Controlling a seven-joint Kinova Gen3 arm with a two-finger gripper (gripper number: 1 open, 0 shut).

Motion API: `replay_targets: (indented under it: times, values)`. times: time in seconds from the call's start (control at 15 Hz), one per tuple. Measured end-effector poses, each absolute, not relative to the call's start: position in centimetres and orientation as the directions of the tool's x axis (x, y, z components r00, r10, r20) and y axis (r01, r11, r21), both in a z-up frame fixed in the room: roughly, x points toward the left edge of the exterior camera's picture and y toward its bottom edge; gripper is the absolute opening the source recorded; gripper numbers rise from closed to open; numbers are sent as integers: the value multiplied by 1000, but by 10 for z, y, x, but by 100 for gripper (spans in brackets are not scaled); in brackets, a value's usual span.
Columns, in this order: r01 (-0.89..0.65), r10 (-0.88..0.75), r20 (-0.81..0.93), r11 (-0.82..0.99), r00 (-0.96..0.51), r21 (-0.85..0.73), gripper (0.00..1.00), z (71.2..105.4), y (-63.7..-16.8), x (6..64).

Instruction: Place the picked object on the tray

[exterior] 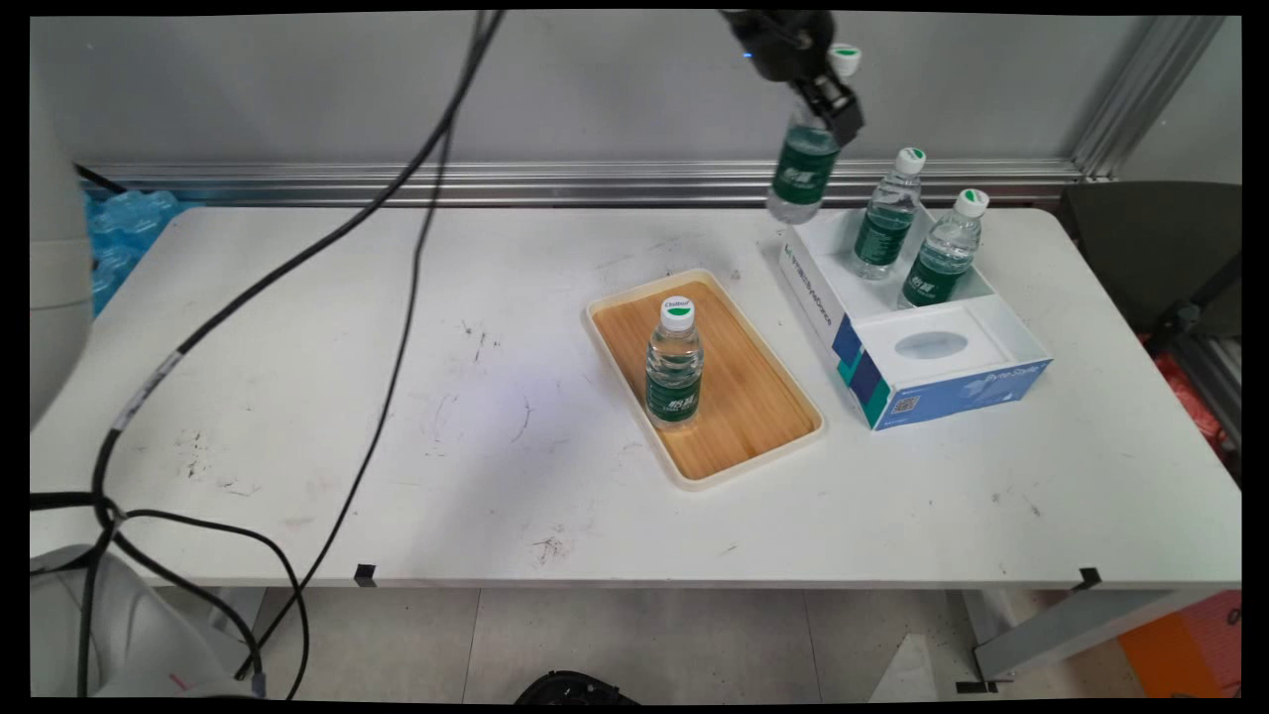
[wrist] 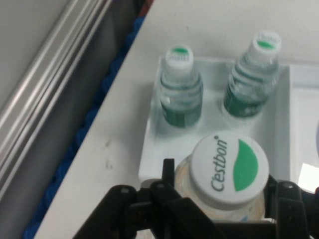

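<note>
My gripper (exterior: 828, 94) is shut on a water bottle (exterior: 805, 169) with a green label, held tilted in the air above the far left corner of a white and blue box (exterior: 912, 347). In the hand view the held bottle's white cap (wrist: 230, 169) sits between the fingers (wrist: 164, 191). Two more bottles (exterior: 885, 215) (exterior: 942, 253) stand upright in the box's far end; the hand view shows them (wrist: 180, 89) (wrist: 251, 82) beyond the held one. A fourth bottle (exterior: 674, 365) stands on a wooden tray (exterior: 734, 397) mid-table.
Black cables (exterior: 397, 297) hang from the arm across the table's left half. An aluminium rail (exterior: 555, 183) runs along the wall behind the table. A dark chair (exterior: 1155, 258) stands off the right edge. The box has an oval recess (exterior: 930, 345) at its near end.
</note>
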State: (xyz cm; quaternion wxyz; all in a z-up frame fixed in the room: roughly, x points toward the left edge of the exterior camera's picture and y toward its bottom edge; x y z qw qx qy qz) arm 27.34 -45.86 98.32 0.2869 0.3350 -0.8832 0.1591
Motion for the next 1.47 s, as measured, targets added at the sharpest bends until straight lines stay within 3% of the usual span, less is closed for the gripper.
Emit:
replay_targets:
  times: [0.6, 1.47]
  values:
    - [-592, -461, 557, 803, -690, -69, 0, 954, -413, 357]
    - [-474, -368, 548, 879, -751, -58, 0, 881, -394, 407]
